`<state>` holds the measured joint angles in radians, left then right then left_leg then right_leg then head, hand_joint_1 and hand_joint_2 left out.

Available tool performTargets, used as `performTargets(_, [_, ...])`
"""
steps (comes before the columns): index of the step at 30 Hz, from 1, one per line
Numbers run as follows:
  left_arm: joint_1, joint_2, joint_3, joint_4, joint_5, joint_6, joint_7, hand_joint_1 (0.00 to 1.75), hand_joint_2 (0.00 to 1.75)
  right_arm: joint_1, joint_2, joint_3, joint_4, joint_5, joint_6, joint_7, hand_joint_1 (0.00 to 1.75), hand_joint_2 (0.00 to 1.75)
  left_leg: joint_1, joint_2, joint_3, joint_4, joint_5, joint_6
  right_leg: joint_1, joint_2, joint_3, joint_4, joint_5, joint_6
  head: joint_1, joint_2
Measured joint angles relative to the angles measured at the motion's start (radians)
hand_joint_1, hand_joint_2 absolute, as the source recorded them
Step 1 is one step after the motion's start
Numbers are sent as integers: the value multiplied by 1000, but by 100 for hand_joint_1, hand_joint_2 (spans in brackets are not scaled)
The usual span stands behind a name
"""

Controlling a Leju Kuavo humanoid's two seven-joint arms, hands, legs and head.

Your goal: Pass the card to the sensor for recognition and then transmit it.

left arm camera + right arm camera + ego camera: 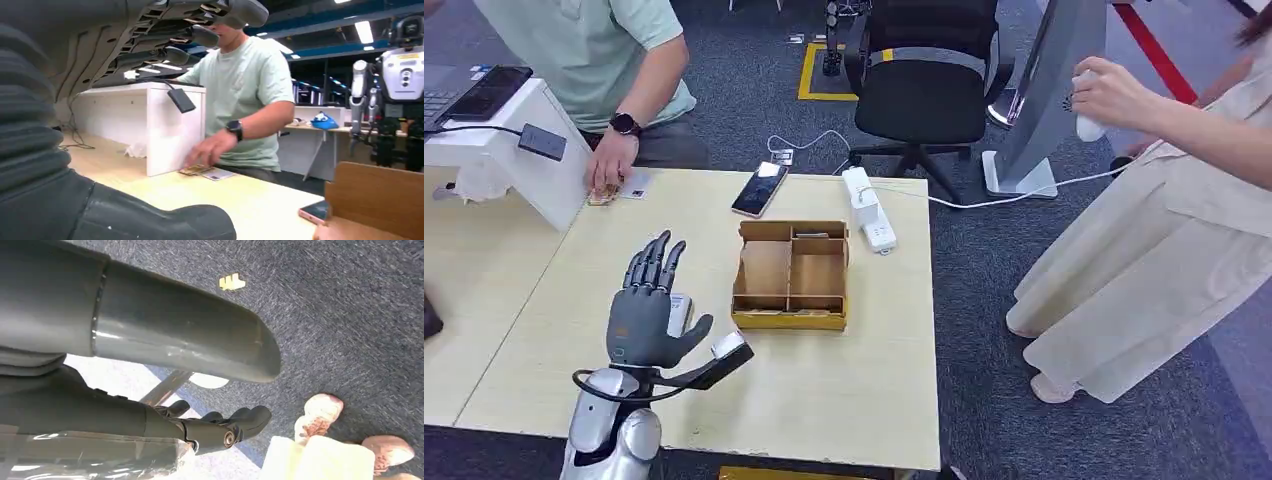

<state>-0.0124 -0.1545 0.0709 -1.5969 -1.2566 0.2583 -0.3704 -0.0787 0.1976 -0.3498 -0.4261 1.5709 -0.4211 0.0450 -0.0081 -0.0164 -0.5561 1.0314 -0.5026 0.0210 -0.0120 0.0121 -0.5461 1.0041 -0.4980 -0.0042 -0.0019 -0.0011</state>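
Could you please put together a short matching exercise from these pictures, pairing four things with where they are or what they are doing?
Things:
1. left hand
2. phone
3. cardboard box
4. power strip

Places or states:
A. white, at the table's far right edge
B. near the middle of the table
C. fingers spread, above a white card
D. lying at the table's far edge, left of the white block

Pairs: 1-C, 2-D, 3-B, 4-A

Landmark: cardboard tray (789,276) on table (864,400), near centre. Left hand (646,310) left of tray, over tabletop, fingers apart; card (680,312) just beside it, under palm edge. Phone (760,188) behind tray, toward far table edge. Power strip (870,208) behind-right of tray. Sensor (542,141) far left-behind tray, on side of stand (524,160). Person's hand (610,166) behind-left of tray, resting on table beside stand. Office chair (924,80) well behind tray, on floor.
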Motion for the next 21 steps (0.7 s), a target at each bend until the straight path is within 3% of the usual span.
performTargets(9, [10,26,-60,0,18,-20,3,0,175,-7,2,-1,5,0,-2,-6,0,0,0,0,0,0,0,0,0,0,0,0,0,0,0,0])
performTargets(21, [26,77,-209,13,50,-58,21,0,175,-19,2,-1,21,0,-5,-15,0,0,0,0,0,0,0,0,0,0,0,0,0,0,0,0])
